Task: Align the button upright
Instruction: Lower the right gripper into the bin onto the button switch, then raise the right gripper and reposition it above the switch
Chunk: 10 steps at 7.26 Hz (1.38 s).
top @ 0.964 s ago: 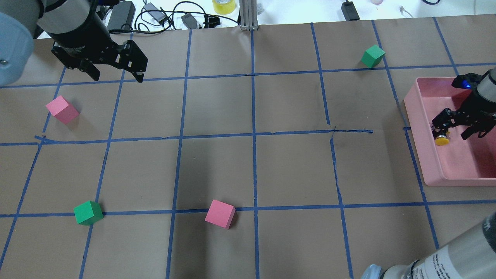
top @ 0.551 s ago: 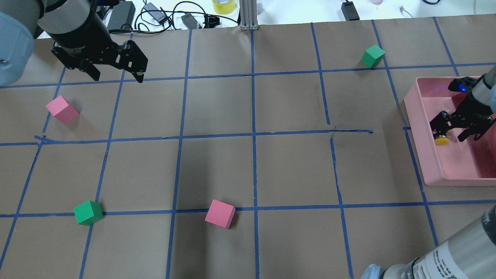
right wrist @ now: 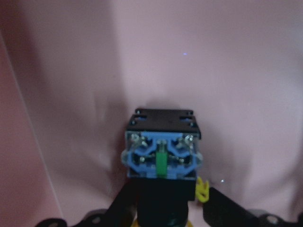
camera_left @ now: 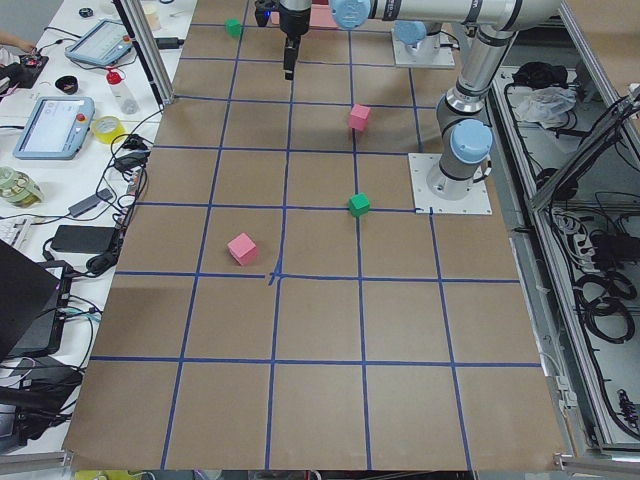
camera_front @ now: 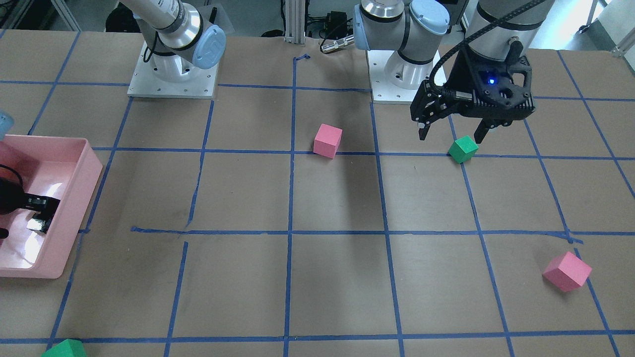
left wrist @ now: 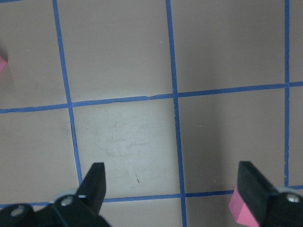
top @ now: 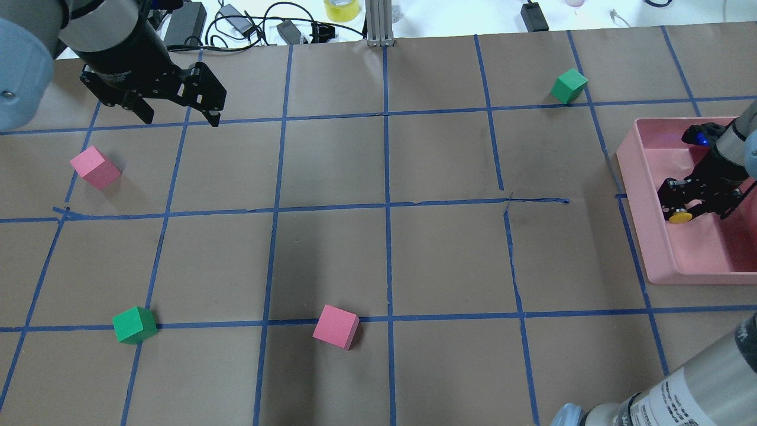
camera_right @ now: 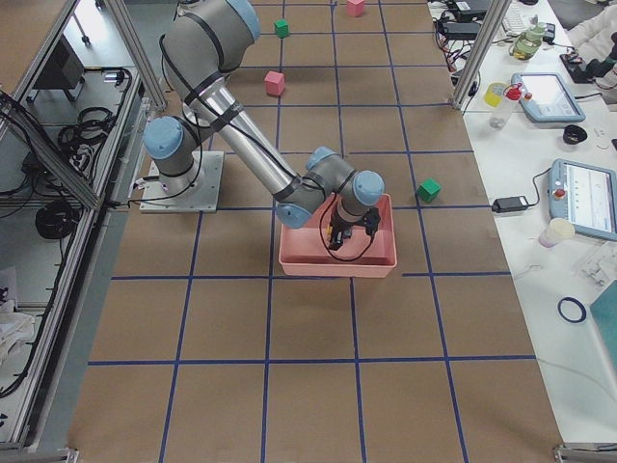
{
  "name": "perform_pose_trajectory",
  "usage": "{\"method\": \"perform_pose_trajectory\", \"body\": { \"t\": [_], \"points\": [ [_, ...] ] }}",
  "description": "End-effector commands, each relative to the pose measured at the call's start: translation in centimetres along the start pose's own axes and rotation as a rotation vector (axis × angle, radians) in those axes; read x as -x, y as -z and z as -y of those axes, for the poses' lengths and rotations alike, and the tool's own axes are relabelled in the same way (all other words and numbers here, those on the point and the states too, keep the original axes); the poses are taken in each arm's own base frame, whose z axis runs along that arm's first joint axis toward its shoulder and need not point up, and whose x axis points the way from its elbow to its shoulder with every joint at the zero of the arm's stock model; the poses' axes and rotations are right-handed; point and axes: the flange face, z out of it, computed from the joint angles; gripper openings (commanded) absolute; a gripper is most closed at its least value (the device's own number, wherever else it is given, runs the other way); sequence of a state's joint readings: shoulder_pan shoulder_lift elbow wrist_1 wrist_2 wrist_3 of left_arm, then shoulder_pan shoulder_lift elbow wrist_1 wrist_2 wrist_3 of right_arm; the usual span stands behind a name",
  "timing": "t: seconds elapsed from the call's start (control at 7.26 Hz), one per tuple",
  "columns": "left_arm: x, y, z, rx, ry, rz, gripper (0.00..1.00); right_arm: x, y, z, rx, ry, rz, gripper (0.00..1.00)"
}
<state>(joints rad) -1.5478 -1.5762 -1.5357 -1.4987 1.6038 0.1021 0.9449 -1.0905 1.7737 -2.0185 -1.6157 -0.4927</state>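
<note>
Seen from overhead, a pink tray (top: 636,195) sits at the table's 3 o'clock. The button (top: 680,217) is inside, near its 9 o'clock wall, between the right gripper's (right wrist: 169,191) fingers. Whether they pinch it is unclear. The left gripper (top: 179,118) hovers at 10 o'clock, fingers spread wide.

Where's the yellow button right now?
The button is at the overhead view's far right, inside the pink tray, between the right pincer's fingers.
</note>
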Motion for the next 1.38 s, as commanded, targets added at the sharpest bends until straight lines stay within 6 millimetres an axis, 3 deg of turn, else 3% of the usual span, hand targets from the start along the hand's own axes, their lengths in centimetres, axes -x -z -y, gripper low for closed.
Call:
{"method": "perform_pose_trajectory", "body": {
  "t": [0.0, 0.28, 0.55, 0.83, 0.96, 1.24],
  "points": [
    [0.0, 0.0, 0.0, 0.001, -0.004, 0.001, 1.0, 0.1, 3.0, -0.9, -0.031, -0.011, -0.044, 0.0],
    [0.0, 0.0, 0.0, 0.001, -0.004, 0.002, 1.0, 0.7, 6.5, -2.2, -0.054, -0.009, -0.056, 0.0],
    [0.0, 0.0, 0.0, 0.001, -0.004, 0.001, 1.0, 1.4, 11.3, -2.6, -0.051, 0.002, -0.054, 0.0],
    [0.0, 0.0, 0.0, 0.001, -0.002, 0.001, 1.0, 4.0, 15.9, -2.0, -0.081, 0.048, -0.081, 0.0],
    [0.0, 0.0, 0.0, 0.001, -0.004, 0.001, 1.0, 4.9, 16.4, -2.1, -0.089, 0.064, -0.086, 0.0],
    [0.0, 0.0, 0.0, 0.0, -0.004, -0.002, 1.0, 4.8, 15.2, -2.0, -0.071, 0.091, -0.082, 0.0]
  ]
}}
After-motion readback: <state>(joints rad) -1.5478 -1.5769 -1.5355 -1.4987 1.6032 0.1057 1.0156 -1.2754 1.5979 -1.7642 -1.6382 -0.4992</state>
